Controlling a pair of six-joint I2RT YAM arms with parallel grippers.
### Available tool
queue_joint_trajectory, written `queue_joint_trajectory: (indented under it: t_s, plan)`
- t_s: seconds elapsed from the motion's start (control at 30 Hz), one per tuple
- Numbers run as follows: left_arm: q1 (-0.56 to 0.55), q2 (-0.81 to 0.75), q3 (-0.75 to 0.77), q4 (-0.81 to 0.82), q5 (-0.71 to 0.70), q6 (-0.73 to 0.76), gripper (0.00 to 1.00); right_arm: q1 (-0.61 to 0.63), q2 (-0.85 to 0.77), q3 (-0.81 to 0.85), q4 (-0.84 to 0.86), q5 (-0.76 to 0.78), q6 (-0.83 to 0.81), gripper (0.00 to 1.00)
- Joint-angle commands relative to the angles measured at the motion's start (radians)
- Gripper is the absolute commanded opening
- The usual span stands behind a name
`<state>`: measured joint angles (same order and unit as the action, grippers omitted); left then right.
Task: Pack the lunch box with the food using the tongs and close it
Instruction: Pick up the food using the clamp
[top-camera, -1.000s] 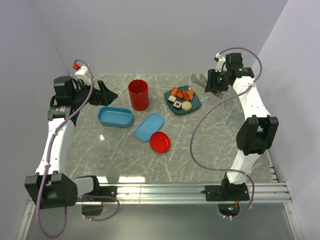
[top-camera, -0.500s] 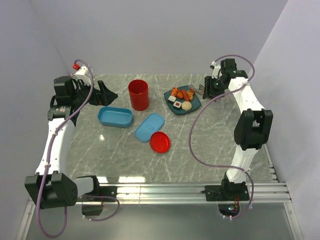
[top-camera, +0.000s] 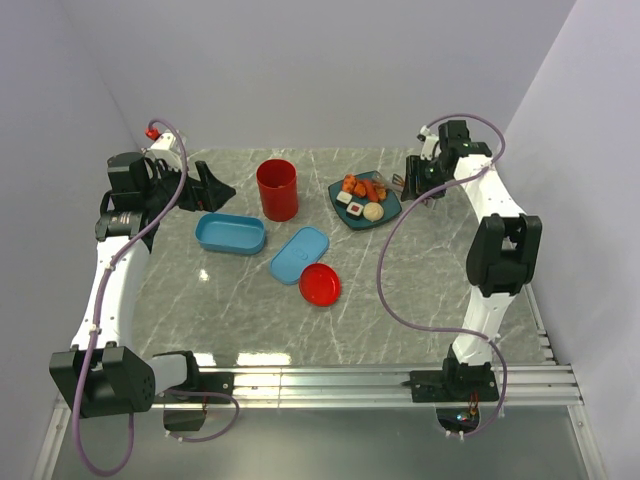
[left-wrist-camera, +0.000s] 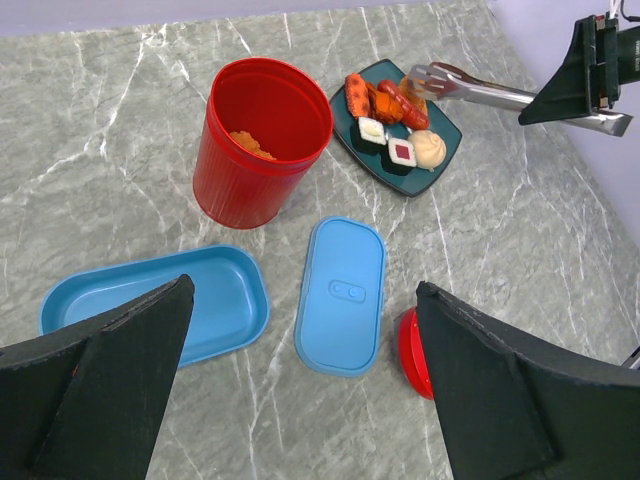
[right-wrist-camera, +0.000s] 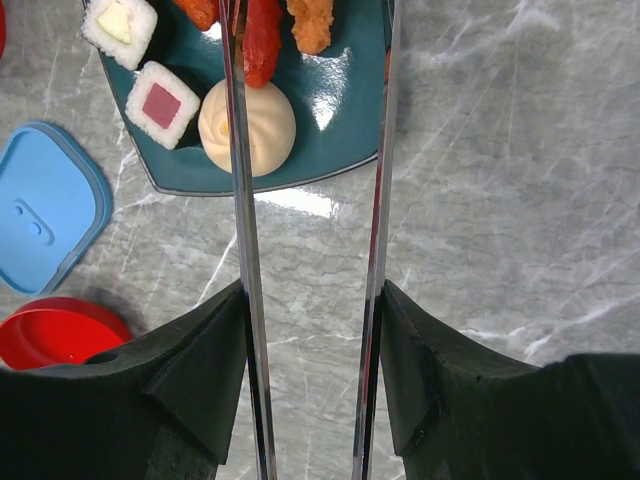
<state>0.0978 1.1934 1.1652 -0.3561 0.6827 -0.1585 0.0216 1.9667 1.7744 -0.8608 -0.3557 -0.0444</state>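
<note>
Left hand (top-camera: 212, 187): fingers spread wide, empty, hovering at the far-left of the tabletop (top-camera: 430, 280), out of the way.
Lunch box (top-camera: 230, 233): open and empty, ready to be filled.
Red cup (top-camera: 277, 189): upright behind the box.
Lid (top-camera: 300, 254): lying flat just right of the box, off so packing can go ahead.
Red cap (top-camera: 320, 285): just beside the lid's near end.
Teal plate (right-wrist-camera: 340, 100): holds the food (right-wrist-camera: 248, 127).
Tongs (right-wrist-camera: 243, 250): tips over the plate, arms apart.
Right hand (right-wrist-camera: 312, 300): fingers press the tongs' arms from outside, probably ready to squeeze them shut on a piece.
</note>
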Motion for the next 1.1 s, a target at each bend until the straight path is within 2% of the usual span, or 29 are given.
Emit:
queue_joint_trajectory:
  t_s: [0.0,0.37,0.93,1.07]
  plan:
    - [0.003,-0.008,-0.009,0.036,-0.003,0.002,1.00,0.003,0.003,0.025,0.008,-0.020,0.011,0.58]
    - [0.003,-0.003,-0.004,0.023,-0.015,0.016,0.99,0.005,0.051,0.079,-0.004,-0.045,0.020,0.55]
    - [0.003,0.008,0.004,0.025,0.024,-0.007,0.99,-0.002,-0.091,0.036,0.036,-0.002,0.008,0.37]
    - [0.003,0.015,0.014,0.022,-0.032,-0.036,0.99,-0.002,-0.114,0.065,0.020,-0.044,0.002,0.36]
